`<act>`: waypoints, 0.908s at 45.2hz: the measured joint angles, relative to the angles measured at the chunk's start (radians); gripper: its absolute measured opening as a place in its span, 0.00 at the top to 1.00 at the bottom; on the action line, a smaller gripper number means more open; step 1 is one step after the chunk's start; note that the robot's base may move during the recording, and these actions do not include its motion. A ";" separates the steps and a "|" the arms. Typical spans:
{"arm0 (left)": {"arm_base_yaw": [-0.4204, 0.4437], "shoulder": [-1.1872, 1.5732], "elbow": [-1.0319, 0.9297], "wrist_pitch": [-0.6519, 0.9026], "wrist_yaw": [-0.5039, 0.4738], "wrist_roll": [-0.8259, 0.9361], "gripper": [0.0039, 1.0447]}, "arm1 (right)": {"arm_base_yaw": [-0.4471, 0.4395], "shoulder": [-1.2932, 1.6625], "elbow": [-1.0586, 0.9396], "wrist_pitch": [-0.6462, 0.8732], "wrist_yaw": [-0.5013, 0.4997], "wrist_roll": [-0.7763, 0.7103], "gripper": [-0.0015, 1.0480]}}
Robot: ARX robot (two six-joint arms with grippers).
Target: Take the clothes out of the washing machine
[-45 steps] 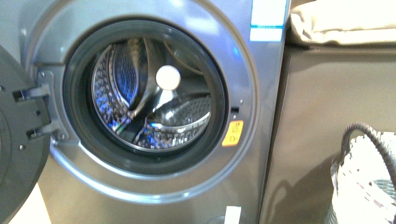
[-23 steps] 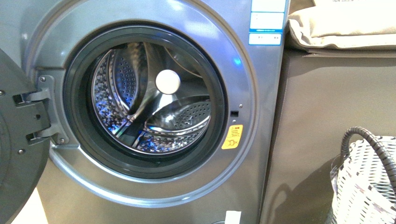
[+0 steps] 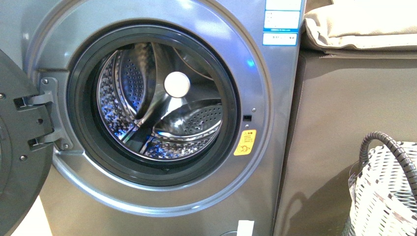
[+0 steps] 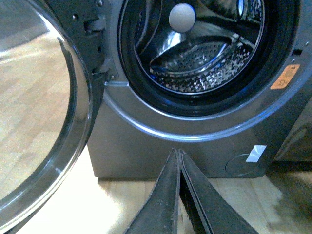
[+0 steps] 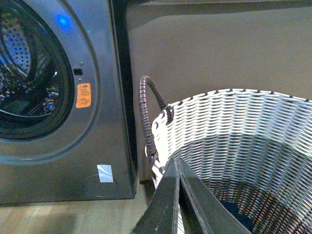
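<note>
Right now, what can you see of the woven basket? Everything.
The woven basket is round and open-topped, woven in white and grey strands with black flecks. A dark wrapped loop handle rises from its rim. It sits beside the washing machine, to its right in the front view, before a brown panel. Something dark blue lies at its bottom. The right gripper, shut, hangs over its rim; contact unclear.

Dark, tapered, wedge-shaped pincer (image 4: 178, 152) blades

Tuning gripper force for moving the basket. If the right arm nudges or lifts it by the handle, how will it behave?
The basket is woven, so probably light for its size and its walls may flex. It looks nearly empty, with something dark at the bottom, so a nudge would likely slide it on the floor. The wrapped handle loops up at the rim; a lift there would probably tilt it.
</note>
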 joint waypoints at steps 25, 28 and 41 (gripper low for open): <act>0.000 -0.027 0.000 -0.006 0.000 -0.001 0.89 | 0.000 0.000 0.000 0.000 0.000 -0.001 0.85; 0.000 -0.027 0.000 -0.006 0.000 0.000 0.79 | 0.000 0.000 0.000 0.000 0.000 -0.001 0.75; 0.000 -0.027 0.000 -0.006 0.000 0.000 0.19 | 0.000 0.000 0.000 0.000 0.000 -0.001 0.16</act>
